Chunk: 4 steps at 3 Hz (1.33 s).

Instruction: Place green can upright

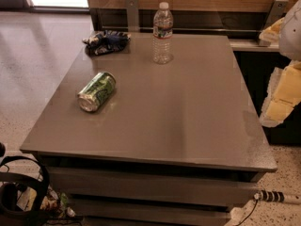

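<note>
The green can [96, 92] lies on its side on the left part of the grey table [188, 121], its silver end facing the front left. It is green with white and dark markings. My gripper [282, 95] shows as pale yellow and white parts at the right edge of the camera view, beyond the table's right side and far from the can. It holds nothing that I can see.
A clear plastic water bottle [162, 32] stands upright at the back middle of the table. A crumpled dark snack bag [106, 42] lies at the back left. A wooden wall and counter run behind. Dark gear [21, 192] sits on the floor at front left, and a cable [275, 197] at front right.
</note>
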{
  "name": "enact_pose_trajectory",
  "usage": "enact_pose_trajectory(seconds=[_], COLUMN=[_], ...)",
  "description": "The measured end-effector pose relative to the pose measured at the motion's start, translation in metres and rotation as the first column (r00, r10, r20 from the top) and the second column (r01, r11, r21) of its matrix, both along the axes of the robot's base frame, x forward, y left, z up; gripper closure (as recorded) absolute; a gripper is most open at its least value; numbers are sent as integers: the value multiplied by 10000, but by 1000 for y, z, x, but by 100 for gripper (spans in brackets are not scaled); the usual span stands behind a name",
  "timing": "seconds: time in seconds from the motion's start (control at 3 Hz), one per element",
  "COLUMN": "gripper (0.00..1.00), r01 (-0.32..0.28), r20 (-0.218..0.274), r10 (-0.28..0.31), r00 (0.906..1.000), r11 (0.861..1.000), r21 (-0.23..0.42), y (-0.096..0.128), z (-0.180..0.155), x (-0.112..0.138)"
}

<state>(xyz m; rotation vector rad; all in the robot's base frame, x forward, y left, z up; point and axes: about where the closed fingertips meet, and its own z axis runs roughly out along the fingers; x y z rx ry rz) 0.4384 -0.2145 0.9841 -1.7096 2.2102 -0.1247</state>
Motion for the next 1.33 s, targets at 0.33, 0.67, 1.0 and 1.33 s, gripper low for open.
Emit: enact_pose_trajectory(seconds=[0.33,0.67,1.0,1.33], gripper=[0,0,0,0], r01=[0,504,1306,2420], r20=[0,-351,-1036,-1319], r10=[0,-481,-1132,-2185], r00=[10000,9982,9882,9669], r11=[10000,9964,9750,9492], r21=[0,682,1796,2010], y=[0,12,46,104], z=[0,-1,-13,-20], x=[0,20,49,67])
